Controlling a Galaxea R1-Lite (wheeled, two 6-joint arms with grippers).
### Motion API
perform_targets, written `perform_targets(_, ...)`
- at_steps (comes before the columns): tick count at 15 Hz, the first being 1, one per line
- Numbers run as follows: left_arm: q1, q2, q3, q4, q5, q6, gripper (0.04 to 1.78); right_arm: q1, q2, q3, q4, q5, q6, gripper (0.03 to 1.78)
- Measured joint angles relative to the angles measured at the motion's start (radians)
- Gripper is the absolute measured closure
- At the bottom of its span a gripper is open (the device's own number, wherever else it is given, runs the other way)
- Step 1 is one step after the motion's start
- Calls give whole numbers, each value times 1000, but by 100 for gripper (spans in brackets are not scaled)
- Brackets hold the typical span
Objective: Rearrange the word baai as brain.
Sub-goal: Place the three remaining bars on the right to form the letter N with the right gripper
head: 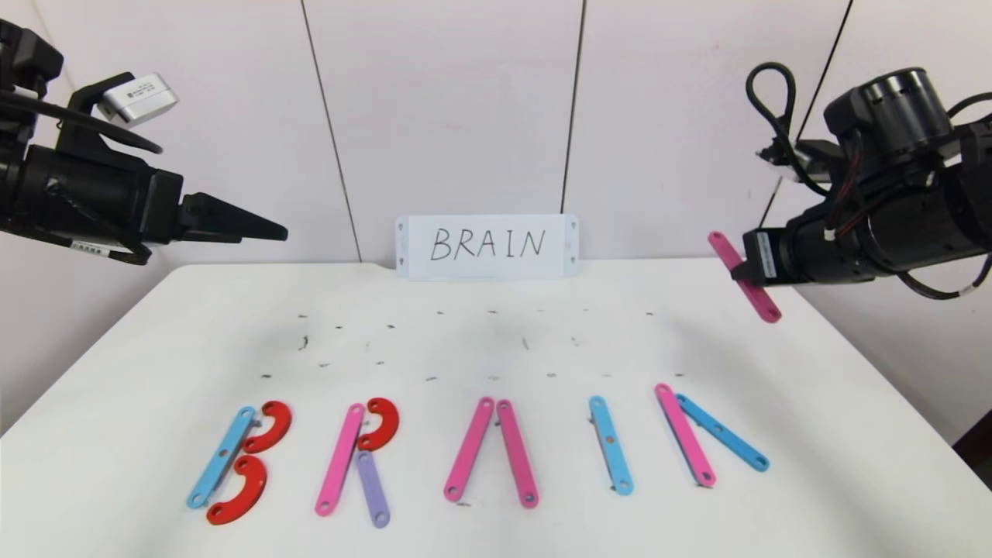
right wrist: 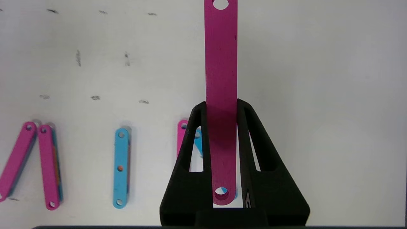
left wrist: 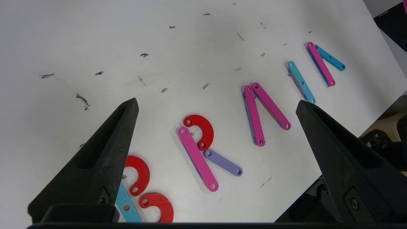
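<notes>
Along the front edge of the white table [head: 480,341], the plastic word [head: 480,457] is lying almost finished: a blue-and-red B [head: 236,461] toward the front left corner, then an R [head: 358,457], a pink A without its crossbar [head: 490,451], a light-blue I [head: 611,445], and a pink and a blue bar [head: 709,442] meeting at the top as two strokes of the N. At the back edge the white card reading BRAIN [head: 487,246] is standing against the wall, apparently as the model to copy. No trays or boxes are in sight. Above the right edge, the right gripper [right wrist: 221,105] is pinching a magenta bar [head: 744,277] between its narrowly closed fingers and holding it clear of the table, probably as the N's last stroke. Over the back left corner, the left gripper [head: 267,229] is hanging idle, its fingers [left wrist: 105,149] spread wide and holding nothing.
</notes>
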Motion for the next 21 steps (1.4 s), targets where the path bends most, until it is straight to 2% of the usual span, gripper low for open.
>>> perform_targets(2, 0, 0, 0, 0, 0, 0, 8, -26, -5, 74, -10, 26, -12, 154)
perform_targets(4, 0, 0, 0, 0, 0, 1, 8, -59, -1, 144, -18, 77, -18, 154)
perform_targets(8, 0, 0, 0, 0, 0, 0, 8, -129, 40, 213, -17, 120, -33, 154)
perform_targets(12, 0, 0, 0, 0, 0, 0, 8, -161, 107, 260, -16, 130, -49, 154)
perform_targets(15, 0, 2, 0, 0, 1, 1, 8, -164, 160, 272, -17, 144, -49, 154)
perform_targets(21, 0, 3, 0, 0, 1, 1, 8, -162, 230, 273, -45, 144, -45, 154)
